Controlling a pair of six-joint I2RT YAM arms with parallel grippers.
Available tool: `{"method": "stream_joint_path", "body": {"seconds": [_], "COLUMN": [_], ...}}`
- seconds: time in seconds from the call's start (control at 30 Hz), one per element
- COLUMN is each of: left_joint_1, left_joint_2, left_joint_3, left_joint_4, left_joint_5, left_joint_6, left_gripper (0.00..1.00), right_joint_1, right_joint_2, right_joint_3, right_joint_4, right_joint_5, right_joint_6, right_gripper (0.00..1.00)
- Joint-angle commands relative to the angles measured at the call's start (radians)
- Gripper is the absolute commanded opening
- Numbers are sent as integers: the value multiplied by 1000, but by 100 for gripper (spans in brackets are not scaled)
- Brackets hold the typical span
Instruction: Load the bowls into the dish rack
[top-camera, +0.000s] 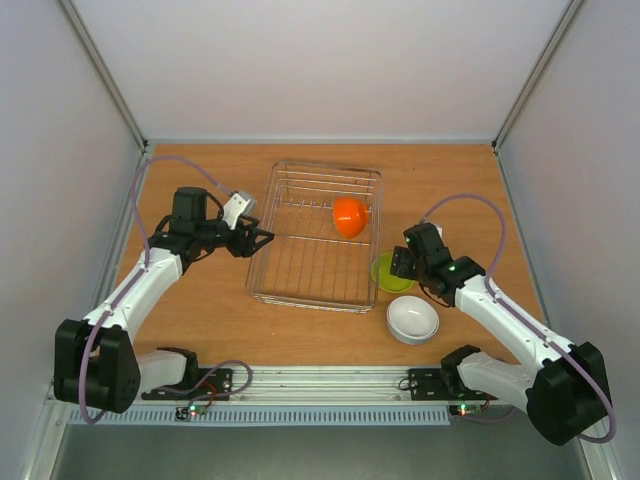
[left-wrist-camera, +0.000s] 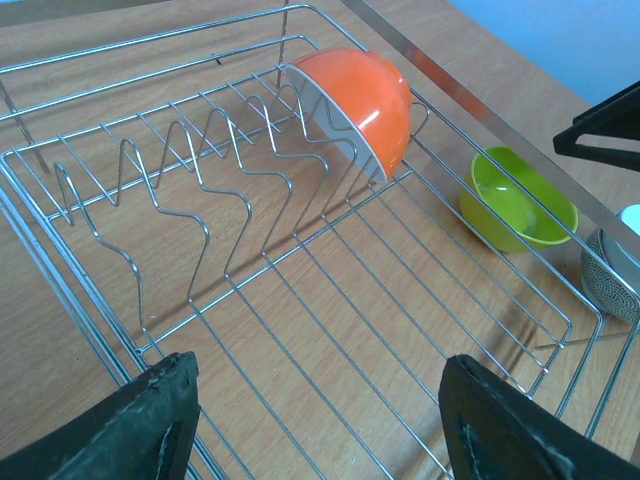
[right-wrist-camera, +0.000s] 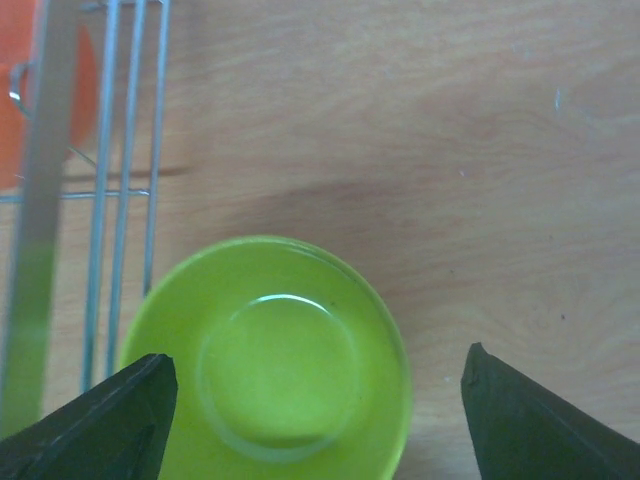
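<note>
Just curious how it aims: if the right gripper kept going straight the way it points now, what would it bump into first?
Most likely the lime-yellow bowl, open side up on the table, framed between the open fingers of the right gripper, just outside the dish rack. Its distance is unclear.

Orange bowl (top-camera: 349, 216) tilted in dish rack (top-camera: 300, 262), lime bowl (top-camera: 392, 272), white bowl (top-camera: 412, 319) upright beside

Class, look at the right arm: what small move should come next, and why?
Probably lower the open right hand onto the lime-yellow bowl and close on its rim: it sits upright beside the dish rack, beneath that hand, ungripped.
</note>
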Motion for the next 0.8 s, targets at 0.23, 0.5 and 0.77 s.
{"method": "stream_joint_path", "body": {"seconds": [0.23, 0.5, 0.77], "left_joint_1": [-3, -3, -3], "left_joint_2": [-16, -15, -19], "left_joint_3": [7, 6, 6], "left_joint_4": [5, 7, 7], "left_joint_5": [23, 25, 23], "left_joint_6": [12, 13, 12], "left_gripper": [66, 66, 66], "right_joint_1": [-64, -88, -93], "right_joint_2": [93, 169, 153], "right_joint_3": [-55, -34, -12], "right_joint_4": [0, 8, -41], "right_joint_5": [-33, -90, -32], "right_joint_6": [57, 40, 53], "right_gripper": [68, 30, 1]}}
